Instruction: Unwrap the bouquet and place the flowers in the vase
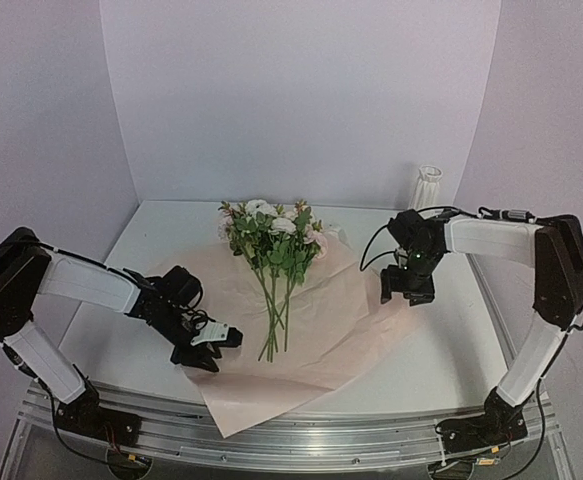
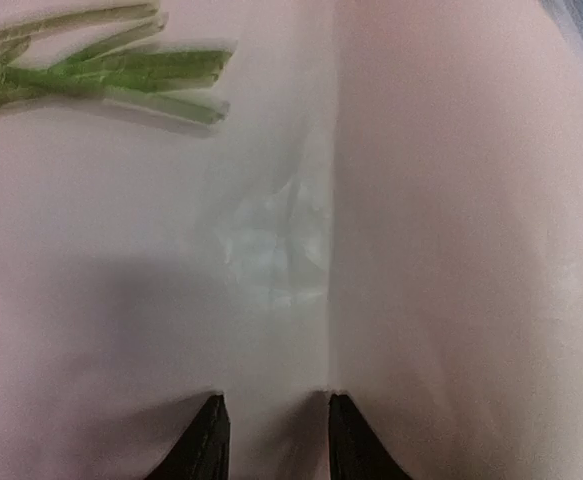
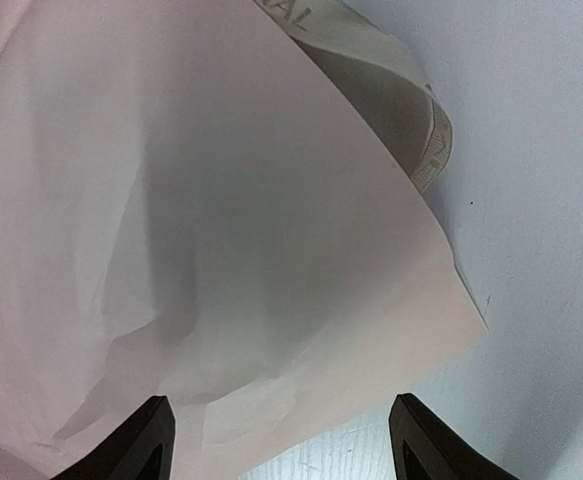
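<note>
The bouquet lies opened out. Its pale pink wrapping paper (image 1: 316,335) is spread flat on the table. The flowers (image 1: 271,232) rest on it, blooms to the far side and green stems (image 2: 101,75) pointing toward me. My left gripper (image 1: 209,352) is low at the paper's left edge. Its fingertips (image 2: 211,425) stand a narrow gap apart, tips down on the sheet (image 2: 421,200), beside a crease. My right gripper (image 1: 408,290) hangs wide open over the paper's right corner (image 3: 221,200) with nothing between its fingers. The white ribbed vase (image 1: 428,187) stands upright at the back right.
A cream ribbon (image 3: 416,110) with lettering lies under the paper's far edge near the right gripper. The white table (image 1: 141,340) shows bare around the sheet. A metal rail (image 1: 301,435) runs along the near edge, with a corner of paper hanging over it.
</note>
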Robot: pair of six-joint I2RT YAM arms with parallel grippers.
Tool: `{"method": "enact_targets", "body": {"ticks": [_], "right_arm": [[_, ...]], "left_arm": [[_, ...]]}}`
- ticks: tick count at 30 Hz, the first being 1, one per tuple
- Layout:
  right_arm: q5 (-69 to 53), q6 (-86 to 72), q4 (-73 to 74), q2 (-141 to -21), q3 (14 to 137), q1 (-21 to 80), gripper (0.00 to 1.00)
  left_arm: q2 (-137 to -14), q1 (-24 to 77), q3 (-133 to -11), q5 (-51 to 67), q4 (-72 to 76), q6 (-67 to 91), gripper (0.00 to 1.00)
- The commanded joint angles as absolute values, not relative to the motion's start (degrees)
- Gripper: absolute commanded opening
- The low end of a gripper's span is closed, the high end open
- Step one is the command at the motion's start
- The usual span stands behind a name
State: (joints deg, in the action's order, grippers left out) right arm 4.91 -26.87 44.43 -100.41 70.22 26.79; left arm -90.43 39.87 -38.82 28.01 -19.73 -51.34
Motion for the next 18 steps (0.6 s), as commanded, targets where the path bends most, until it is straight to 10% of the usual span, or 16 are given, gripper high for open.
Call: {"method": "enact_targets", "body": {"ticks": [1, 18], "right_arm": [[8.1, -28.3, 41.0, -104.6, 67.7, 26.5, 0.74], [17.9, -29.9, 50.9, -104.2, 78.7, 26.6, 0.73]], "left_arm": [[-86.8, 44.8, -35.2, 21.1, -13.9, -53.4, 0.33], [-74.9, 48.1, -39.8, 20.4, -18.9, -39.6, 0.57]]}}
